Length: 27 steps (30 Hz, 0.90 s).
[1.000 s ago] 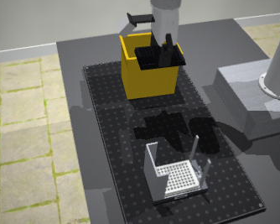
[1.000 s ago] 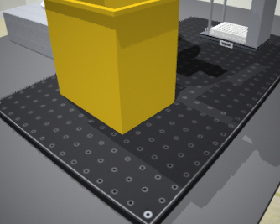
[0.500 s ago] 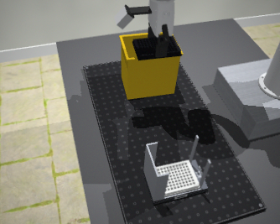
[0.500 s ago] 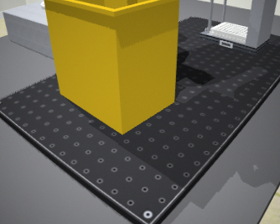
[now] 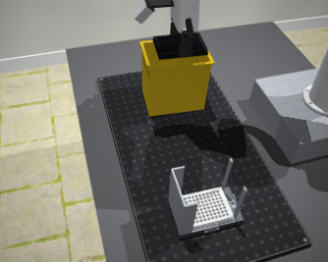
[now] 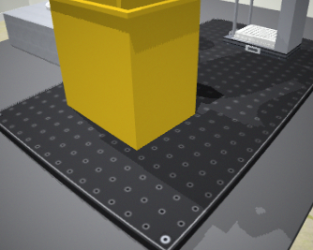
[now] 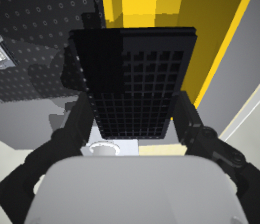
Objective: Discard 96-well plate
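Black and gridded, the upper plate (image 5: 173, 46) is clamped between the fingers of the end effector (image 5: 182, 41) and hangs over the mouth of the yellow bin (image 5: 175, 86), which stands upright near the far edge of the perforated surface (image 5: 136, 178). The white lower plate (image 5: 211, 208) sits on the grey rack (image 5: 178, 202) toward the near end of the surface, well apart from the bin.
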Each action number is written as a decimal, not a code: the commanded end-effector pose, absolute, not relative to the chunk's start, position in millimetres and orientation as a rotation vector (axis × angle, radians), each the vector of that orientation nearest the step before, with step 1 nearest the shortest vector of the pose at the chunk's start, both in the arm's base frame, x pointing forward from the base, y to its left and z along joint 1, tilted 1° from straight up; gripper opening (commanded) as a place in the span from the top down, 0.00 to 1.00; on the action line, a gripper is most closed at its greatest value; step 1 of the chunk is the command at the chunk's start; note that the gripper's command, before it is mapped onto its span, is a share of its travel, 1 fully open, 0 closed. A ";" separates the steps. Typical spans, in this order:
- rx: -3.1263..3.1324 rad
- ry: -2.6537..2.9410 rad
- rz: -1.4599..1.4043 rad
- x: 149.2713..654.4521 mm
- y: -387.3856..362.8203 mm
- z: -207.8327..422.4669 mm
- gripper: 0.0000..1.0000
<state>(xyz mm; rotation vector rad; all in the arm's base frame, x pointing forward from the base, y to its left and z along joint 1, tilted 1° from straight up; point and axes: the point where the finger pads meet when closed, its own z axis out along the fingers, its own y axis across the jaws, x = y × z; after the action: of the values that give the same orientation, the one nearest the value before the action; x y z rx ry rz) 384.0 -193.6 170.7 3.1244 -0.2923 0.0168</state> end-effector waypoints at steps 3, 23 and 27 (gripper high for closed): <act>3.123 -0.291 0.024 381.5 -209.6 171.8 1.00; 3.123 -0.291 0.023 375.1 -234.9 170.7 1.00; 3.123 -0.291 0.023 375.1 -234.6 170.7 1.00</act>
<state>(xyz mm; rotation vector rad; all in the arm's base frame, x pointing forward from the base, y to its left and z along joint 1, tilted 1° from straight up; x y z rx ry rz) 374.1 -234.1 169.0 3.1251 -0.2907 0.0171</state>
